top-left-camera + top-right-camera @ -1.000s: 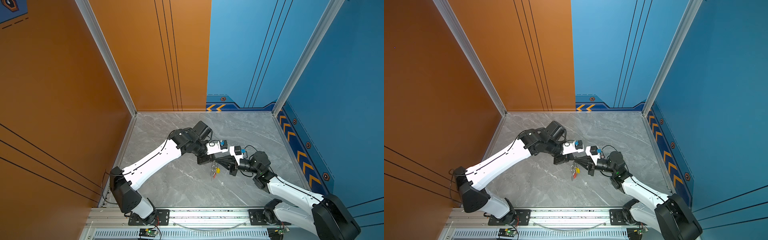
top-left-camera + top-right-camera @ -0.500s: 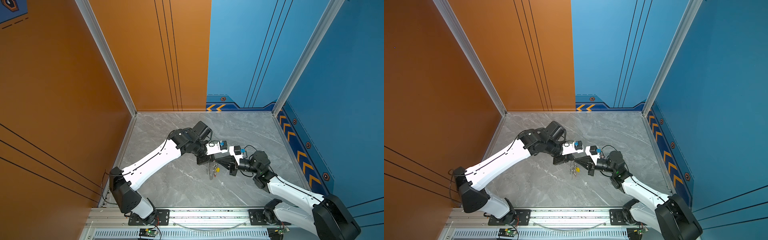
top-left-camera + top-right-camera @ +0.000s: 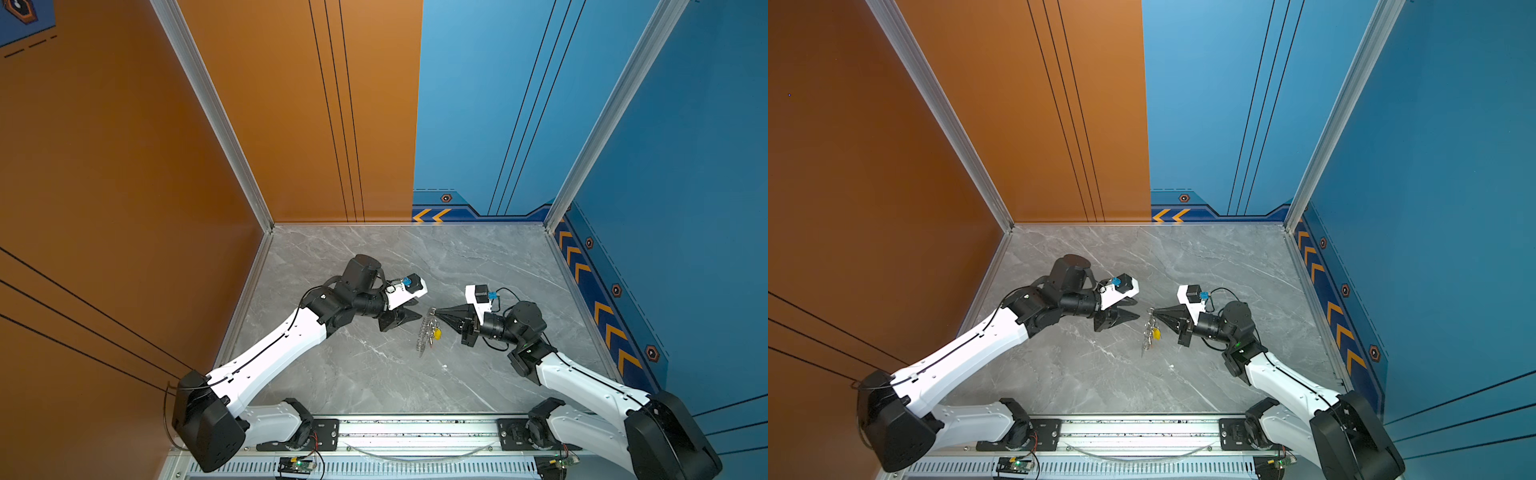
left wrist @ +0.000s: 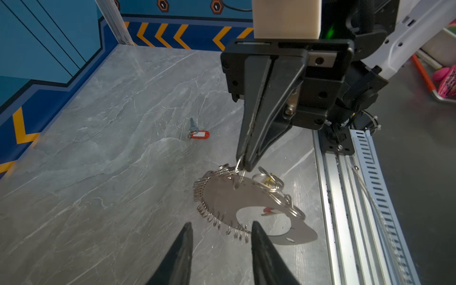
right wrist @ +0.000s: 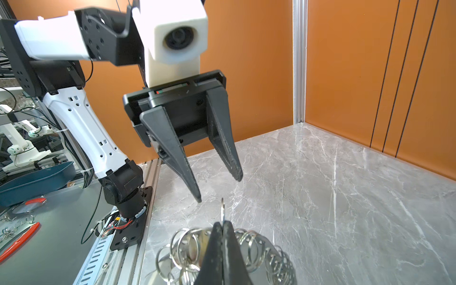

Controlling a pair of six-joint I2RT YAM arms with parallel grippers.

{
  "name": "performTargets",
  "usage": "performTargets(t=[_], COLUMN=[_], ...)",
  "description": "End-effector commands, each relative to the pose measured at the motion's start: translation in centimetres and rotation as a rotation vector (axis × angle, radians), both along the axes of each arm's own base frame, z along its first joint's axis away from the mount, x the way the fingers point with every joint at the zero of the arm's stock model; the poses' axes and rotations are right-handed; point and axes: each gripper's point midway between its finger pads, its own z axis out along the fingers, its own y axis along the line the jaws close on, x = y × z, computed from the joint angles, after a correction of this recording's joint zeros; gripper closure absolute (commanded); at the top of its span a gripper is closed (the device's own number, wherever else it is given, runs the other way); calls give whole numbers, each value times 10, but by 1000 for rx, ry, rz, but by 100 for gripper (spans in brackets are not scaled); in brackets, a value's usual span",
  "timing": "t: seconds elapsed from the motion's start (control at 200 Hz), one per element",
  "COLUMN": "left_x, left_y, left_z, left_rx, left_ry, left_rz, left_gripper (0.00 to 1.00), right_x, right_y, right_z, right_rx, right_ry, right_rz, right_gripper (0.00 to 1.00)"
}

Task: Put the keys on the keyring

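The left gripper (image 3: pixel 417 314) has two black, wedge-shaped fingers with fine teeth on the inner faces. Its jaws stand apart and nothing is between them. Their tips point toward the ring plate (image 3: pixel 424 337), close to it but not touching.

The ring plate (image 4: pixel 222 197) is a thin, flat piece of dull silver metal with a curved outline and a rounded cut-out. Many small shiny wire rings are threaded along its curved edge, like a comb. It hangs just under the tips of the right jaws; whether its lower end touches the table (image 3: pixel 374 374) I cannot tell. The table is smooth, grey, with white marble veins.

A yellow tag (image 3: pixel 436 332) of plastic hangs among some bigger loose rings, just beside the plate and just below the right jaws.

The right gripper (image 3: pixel 437 316) has its black jaws pressed together, clamped on one split ring (image 4: pixel 239 172) at the top of the plate.

A red-tagged key (image 4: pixel 199 134), a small silvery key with an oval red plastic tag, lies flat on the table, well apart from both pairs of jaws.
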Motion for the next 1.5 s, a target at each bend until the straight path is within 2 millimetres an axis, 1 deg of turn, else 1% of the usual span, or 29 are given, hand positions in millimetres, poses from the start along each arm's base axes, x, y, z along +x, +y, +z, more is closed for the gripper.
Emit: performTargets(t=[0.0, 0.065, 0.165, 0.325, 0.465, 0.556, 0.866, 1.106, 1.281, 1.391, 1.492], left_x=[5, 5, -1, -11, -19, -20, -24, -21, -22, -22, -21], left_y=[-10, -10, -13, -15, -14, -13, -16, -18, -19, -20, -20], left_z=[34, 32, 31, 29, 41, 43, 44, 38, 40, 41, 42], left_rx=[-191, -209, -267, -295, -363, -376, -386, -379, -382, -383, -384], left_ry=[-71, -68, -47, -15, 8, 22, 60, 83, 92, 94, 96], left_rz=[-8, -11, -46, -92, -140, -147, -193, -187, -199, -201, -195], left_gripper=[60, 62, 64, 68, 71, 73, 83, 88, 92, 94, 99], right_x=[-3, -5, -7, -8, -9, -10, -10, -11, -9, -7, -4], right_y=[-5, -6, -8, -5, -1, 1, 8, 9, 9, 10, 10], right_z=[25, 31, 39, 46, 50, 53, 53, 54, 53, 50, 46], right_rx=[67, 88, 128, 161, 177, 191, 195, 204, 204, 200, 190], right_ry=[-67, -85, -105, -117, -127, -138, -136, -139, -138, -131, -121], right_rz=[-7, -8, -11, -2, 5, 11, 21, 25, 20, 15, 6], right_gripper=[100, 100, 100, 100, 100, 100, 100, 100, 100, 100, 100])
